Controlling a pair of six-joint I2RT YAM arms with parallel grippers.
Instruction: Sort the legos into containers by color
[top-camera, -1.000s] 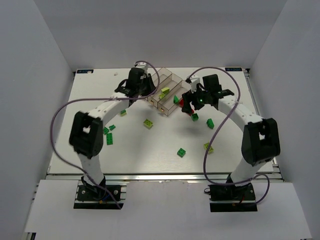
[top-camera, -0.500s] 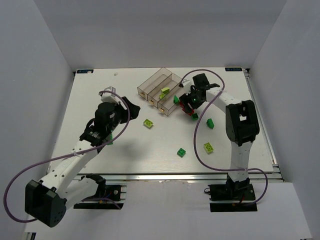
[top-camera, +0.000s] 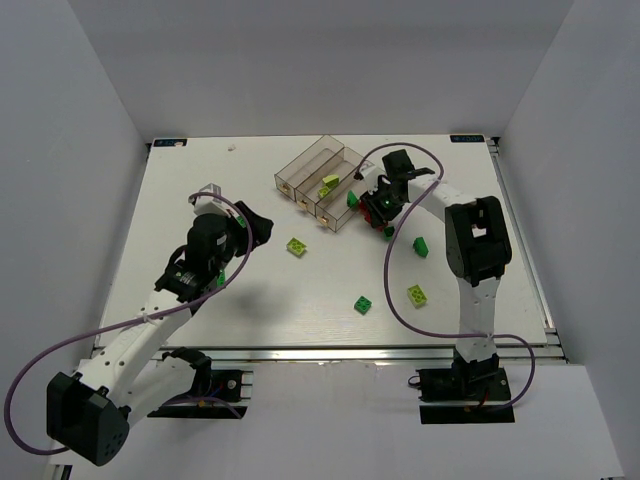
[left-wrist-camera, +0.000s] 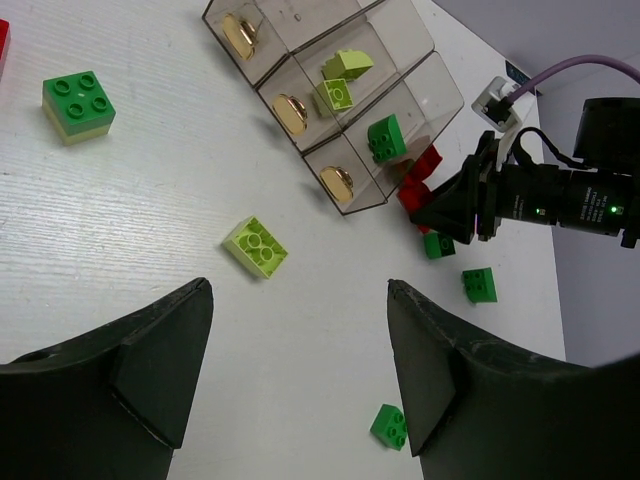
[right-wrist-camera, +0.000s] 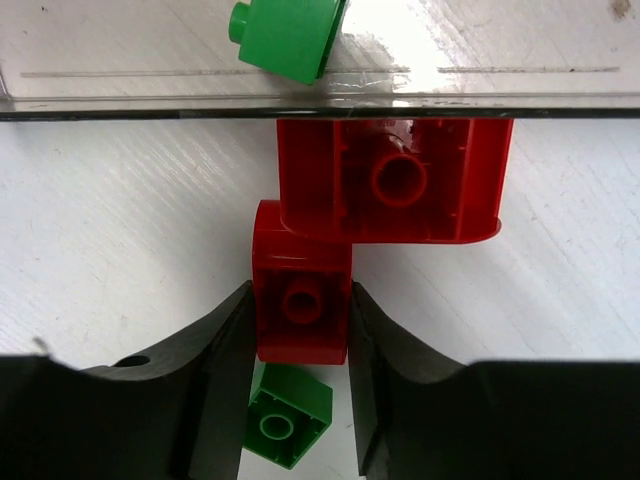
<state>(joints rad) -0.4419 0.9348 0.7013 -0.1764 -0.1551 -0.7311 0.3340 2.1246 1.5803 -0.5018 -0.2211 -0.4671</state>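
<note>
The clear smoky containers stand at the back middle; one compartment holds pale yellow-green legos, another a green one. My right gripper is shut on a small red lego on the table near the tray wall. That lego touches a larger red lego, and a green lego lies under the fingers. My left gripper is open and empty above the table, near a yellow-green lego. In the top view it is left of the trays.
Loose legos lie about: green ones, yellow-green ones, and a green-on-yellow stack at the left. A red piece shows at the left wrist view's edge. The right arm's cable loops over the table.
My left arm drew back from the trays to the left front. My right gripper moved in toward the tray wall at the red legos.
</note>
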